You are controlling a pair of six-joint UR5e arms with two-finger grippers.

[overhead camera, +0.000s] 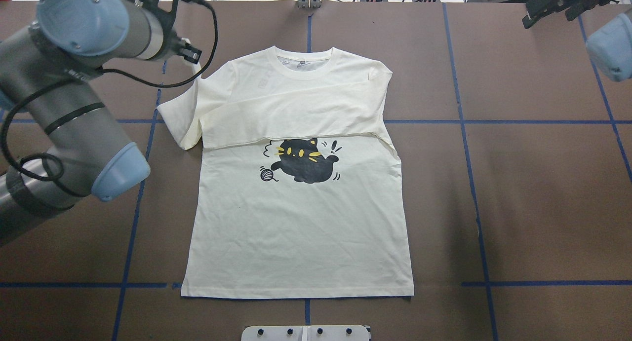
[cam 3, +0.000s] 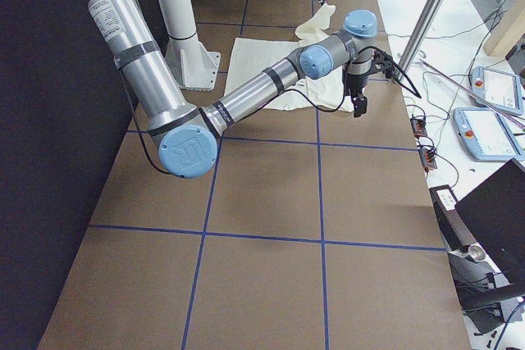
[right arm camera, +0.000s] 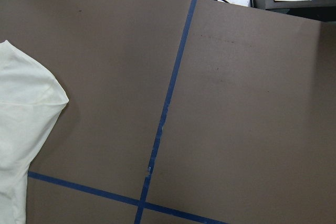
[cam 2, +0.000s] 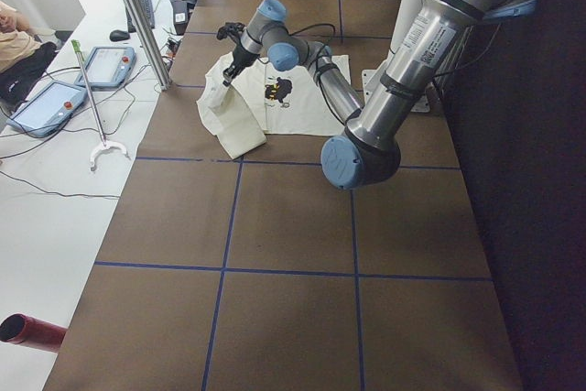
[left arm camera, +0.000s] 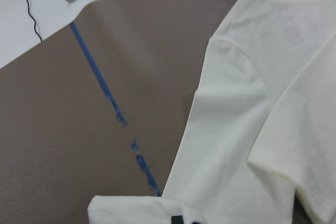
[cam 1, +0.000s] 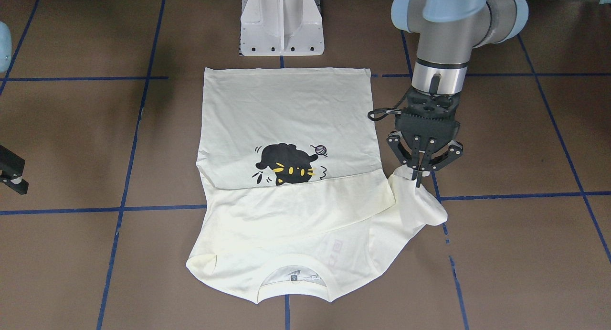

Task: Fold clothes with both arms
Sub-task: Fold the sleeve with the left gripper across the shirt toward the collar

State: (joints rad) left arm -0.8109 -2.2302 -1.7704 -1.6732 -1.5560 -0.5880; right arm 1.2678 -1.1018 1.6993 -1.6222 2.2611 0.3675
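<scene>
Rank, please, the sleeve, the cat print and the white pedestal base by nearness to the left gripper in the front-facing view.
From the left gripper:
1. The sleeve, pinched in it, just below.
2. The cat print, mid-shirt, toward the view's left.
3. The white pedestal base, top centre.

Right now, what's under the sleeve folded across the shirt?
The shirt chest lies under the sleeve and is covered. The cat print shows just below the sleeve's edge. Anything printed above the cat cannot be seen.
</scene>
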